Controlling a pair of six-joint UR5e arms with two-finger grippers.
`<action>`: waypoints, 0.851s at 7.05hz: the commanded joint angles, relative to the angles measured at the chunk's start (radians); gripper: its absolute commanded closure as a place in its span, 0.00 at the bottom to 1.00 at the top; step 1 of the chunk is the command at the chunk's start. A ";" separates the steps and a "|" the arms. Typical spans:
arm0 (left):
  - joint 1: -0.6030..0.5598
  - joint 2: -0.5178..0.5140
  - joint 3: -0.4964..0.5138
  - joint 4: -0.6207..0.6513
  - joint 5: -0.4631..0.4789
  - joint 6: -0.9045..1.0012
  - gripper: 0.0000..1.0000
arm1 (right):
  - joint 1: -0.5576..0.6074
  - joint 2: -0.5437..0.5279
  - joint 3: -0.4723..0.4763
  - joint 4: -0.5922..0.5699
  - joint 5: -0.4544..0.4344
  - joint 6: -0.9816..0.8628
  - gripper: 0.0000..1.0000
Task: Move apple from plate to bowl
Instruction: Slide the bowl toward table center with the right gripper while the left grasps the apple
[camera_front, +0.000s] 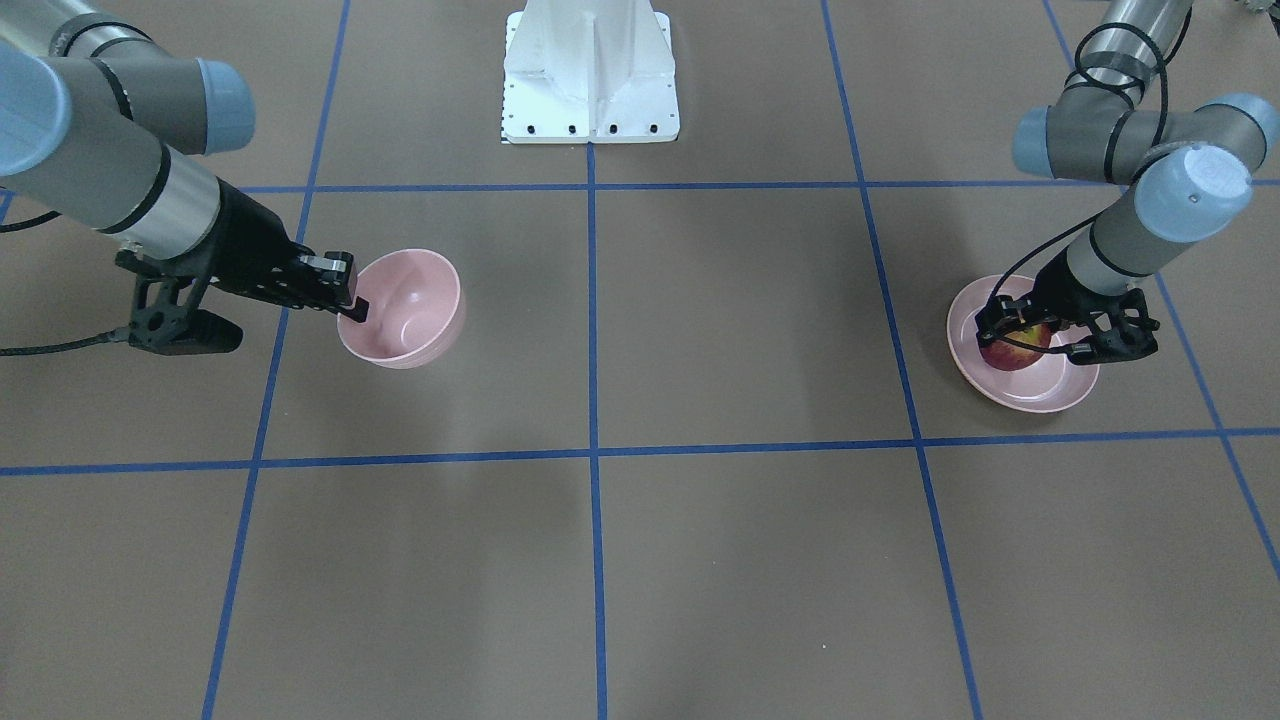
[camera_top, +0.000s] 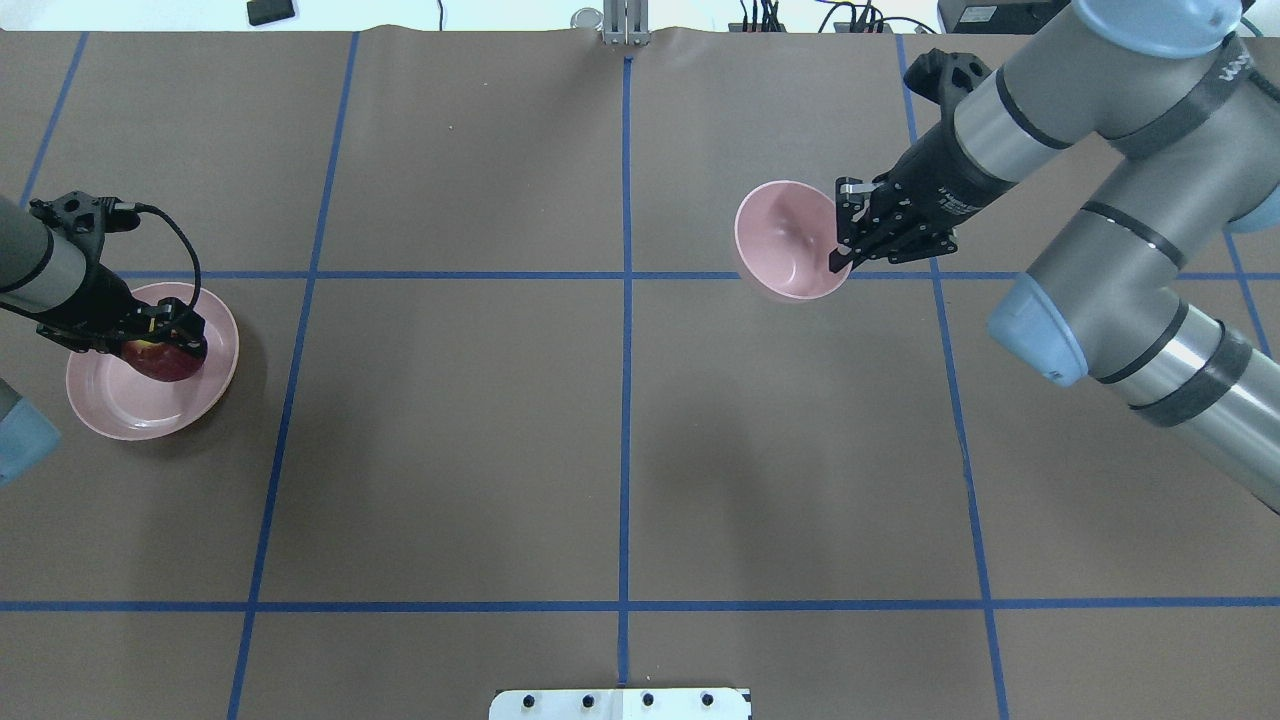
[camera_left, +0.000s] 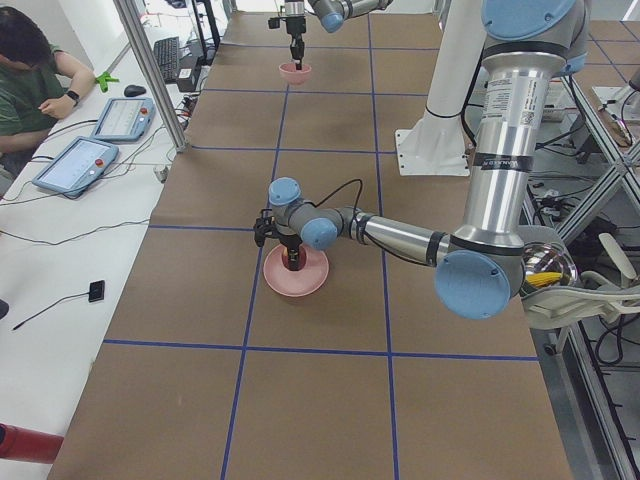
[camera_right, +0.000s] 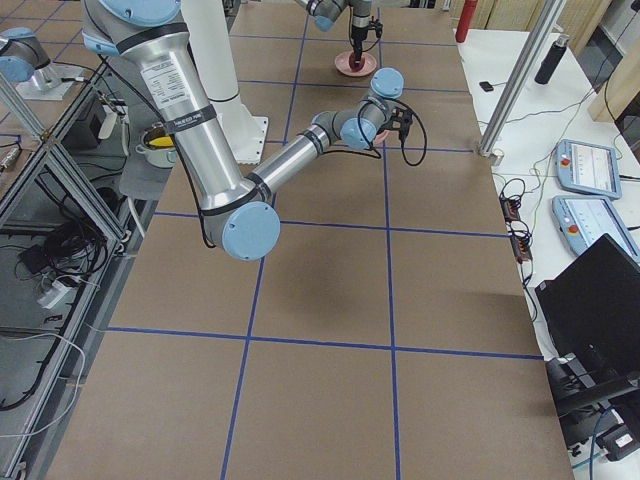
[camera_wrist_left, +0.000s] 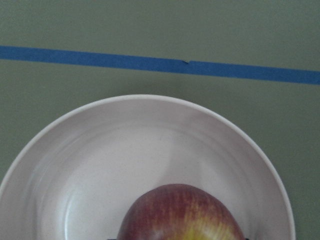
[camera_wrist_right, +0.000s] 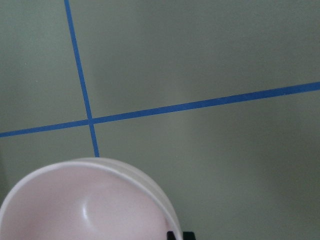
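On the brown table (camera_front: 700, 560), off to the robot's left, lies the wide, shallow pale-pink round plate (camera_front: 1040, 395), and the small dark-red apple with a yellow patch (camera_front: 1015, 352) sits in it, off-centre toward the rim. The left gripper (camera_front: 1030, 338) reaches down over the plate, its black fingers pressed against either side of the apple. Well apart across the blue tape lines (camera_front: 592, 300) is the small, deep pale-pink bowl (camera_front: 415, 310), holding nothing. The right gripper (camera_front: 352, 305) is pinched on the bowl's rim, and the bowl looks slightly tilted.
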 joint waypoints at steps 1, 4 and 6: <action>-0.041 -0.001 -0.045 0.003 -0.061 0.003 1.00 | -0.102 0.054 -0.040 -0.002 -0.103 0.021 1.00; -0.044 -0.013 -0.073 0.004 -0.086 0.000 1.00 | -0.165 0.227 -0.272 0.002 -0.188 -0.012 1.00; -0.044 -0.074 -0.079 0.082 -0.086 0.000 1.00 | -0.165 0.316 -0.423 0.002 -0.190 -0.107 1.00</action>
